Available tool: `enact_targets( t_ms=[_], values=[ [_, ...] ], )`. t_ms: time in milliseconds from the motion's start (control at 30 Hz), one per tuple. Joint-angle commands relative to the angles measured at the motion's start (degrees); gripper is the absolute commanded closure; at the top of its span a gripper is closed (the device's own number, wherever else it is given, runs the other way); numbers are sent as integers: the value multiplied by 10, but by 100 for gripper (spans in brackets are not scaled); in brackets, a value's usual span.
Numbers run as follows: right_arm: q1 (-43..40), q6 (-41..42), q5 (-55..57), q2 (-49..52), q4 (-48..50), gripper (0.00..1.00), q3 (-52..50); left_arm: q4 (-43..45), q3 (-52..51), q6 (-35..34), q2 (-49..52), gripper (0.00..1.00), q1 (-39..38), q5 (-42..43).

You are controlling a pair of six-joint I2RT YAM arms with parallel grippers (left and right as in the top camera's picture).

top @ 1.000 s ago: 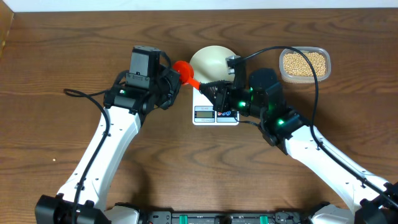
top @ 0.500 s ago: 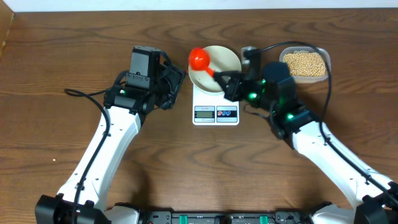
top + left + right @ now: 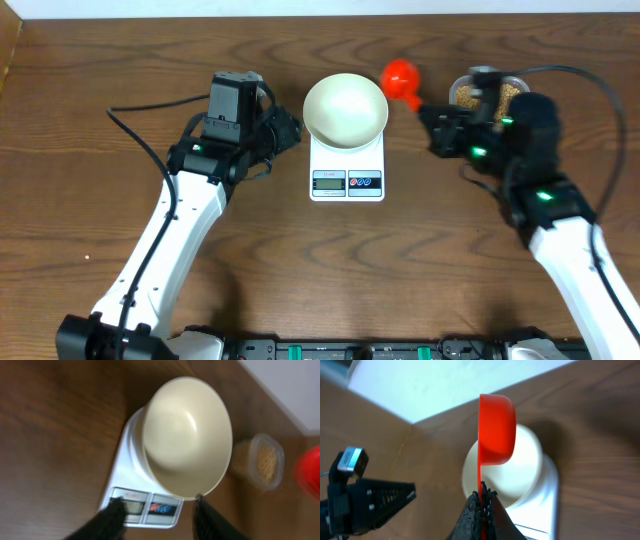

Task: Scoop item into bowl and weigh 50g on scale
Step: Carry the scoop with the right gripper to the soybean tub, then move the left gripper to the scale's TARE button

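The white bowl (image 3: 345, 108) stands on the scale (image 3: 347, 182), and nothing shows inside it. My right gripper (image 3: 438, 112) is shut on the handle of a red scoop (image 3: 401, 75), held in the air between the bowl and the clear container (image 3: 515, 88) of beans (image 3: 266, 462). In the right wrist view the scoop (image 3: 496, 427) stands on its side in front of the bowl (image 3: 520, 477). My left gripper (image 3: 287, 130) sits just left of the bowl. Its jaws are open, and in its wrist view the gripper (image 3: 157, 512) frames the scale's display (image 3: 131, 507).
The container sits at the back right, partly covered by my right wrist. The table's far edge and a pale wall (image 3: 320, 6) run close behind the bowl. Cables (image 3: 150, 105) trail off both arms over the brown wood.
The right arm has carried the red scoop from beside the left gripper, across the bowl, to the right near the container. The left jaws have opened.
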Motion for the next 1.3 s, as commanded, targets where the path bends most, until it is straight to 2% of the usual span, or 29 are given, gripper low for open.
enact_targets(
  t_ms=[0,67,100,267,500,633,933,1267],
  values=[
    [-49,-45,-6,-44,-27,99,10,-4,9,115,-36,71,-13,-2],
    [-73,-57,-21,-61,-41,99,10,-16,9,135,-50,81,-26,-3],
    [-85,-62,-27,-69,-50,99,10,-24,9,136,-54,92,-34,-5],
    [-124,-75,-33,-89,-98,99,10,-73,9,136,-52,93,-84,-8],
    [-140,-104,-30,-87,-127,99,10,-135,9,146,-33,93,-160,-94],
    [-145,-106,-11,-87,-138,99,10,-144,4,148,-18,93,-196,-96],
    [-159,-106,37,-87,-194,99,10,-71,-47,150,38,93,-250,-97],
    [-163,-106,45,-87,-201,99,10,8,-49,151,118,93,-258,-124]
  ],
)
